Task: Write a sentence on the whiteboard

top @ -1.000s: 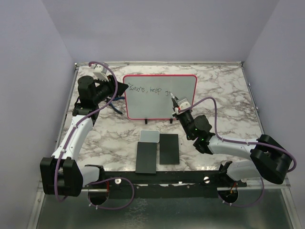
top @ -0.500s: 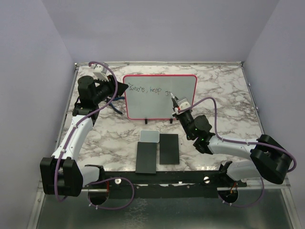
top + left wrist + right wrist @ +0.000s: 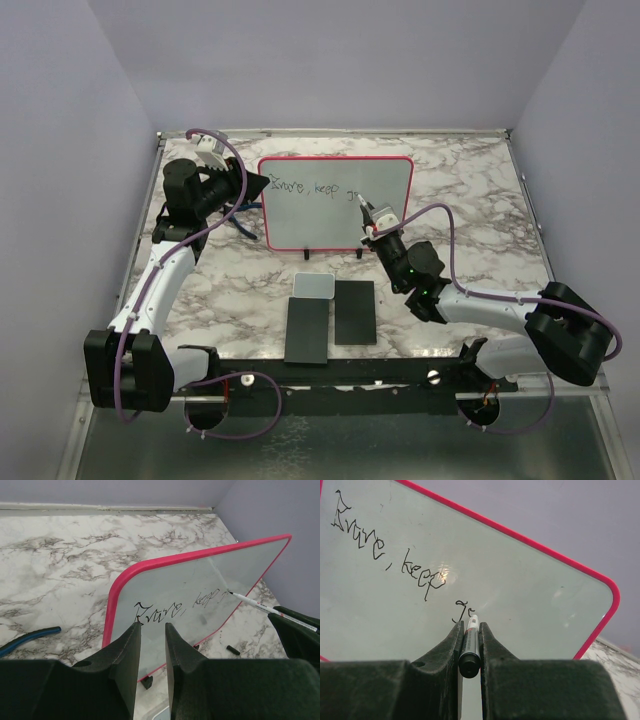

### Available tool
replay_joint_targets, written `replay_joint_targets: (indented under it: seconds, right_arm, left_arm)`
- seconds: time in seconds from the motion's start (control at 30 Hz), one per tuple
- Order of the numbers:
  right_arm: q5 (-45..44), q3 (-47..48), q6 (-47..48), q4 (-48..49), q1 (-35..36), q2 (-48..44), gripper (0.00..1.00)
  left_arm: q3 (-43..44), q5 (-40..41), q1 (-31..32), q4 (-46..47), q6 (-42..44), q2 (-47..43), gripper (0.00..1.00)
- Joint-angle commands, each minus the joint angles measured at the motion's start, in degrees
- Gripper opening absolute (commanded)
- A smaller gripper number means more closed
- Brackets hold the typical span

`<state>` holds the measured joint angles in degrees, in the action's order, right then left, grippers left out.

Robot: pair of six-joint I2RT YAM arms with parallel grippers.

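One marker (image 3: pixel 470 647) clamped in right hand (image 3: pixel 470 625), at whiteboard (image 3: pixel 330 215); left hand (image 3: pixel 152 626): grip unclear. Marble tabletop (image 3: pixel 470 200), lilac walls (image 3: pixel 330 60).

1. whiteboard (image 3: pixel 520 595): right wrist view, upper-left corner cut off by the top and left edges; lower middle hidden behind the right gripper (image 3: pixel 470 626).
2. sentence (image 3: pixel 315 187): top view, small but roughly readable.
3. marker (image 3: pixel 471 635): barrel sides hidden between the fingers; left wrist view, rear end lost behind dark housing at far right.
4. left gripper (image 3: pixel 152 626): covers the board's lower-left rim; contact with the board cannot be told.
5. blue strip (image 3: pixel 30 636): cut off at the left edge; identity unclear.
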<state>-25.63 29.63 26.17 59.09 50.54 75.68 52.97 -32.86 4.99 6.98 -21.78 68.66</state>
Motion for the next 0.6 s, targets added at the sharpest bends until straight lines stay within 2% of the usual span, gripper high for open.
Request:
replay_joint_targets:
  seconds: [0.0,0.57]
  right_arm:
    - [0.5,1.35,0.83,2.43,-0.27,-0.53,0.01]
    - [1.0,2.38,0.92,2.64,-0.27,0.52,0.01]
  left_arm:
    - [-0.59,0.74,0.1,-0.92,0.95,-1.45,0.27]
    - [-0.59,0.69,0.1,-0.94,0.95,-1.6,0.27]
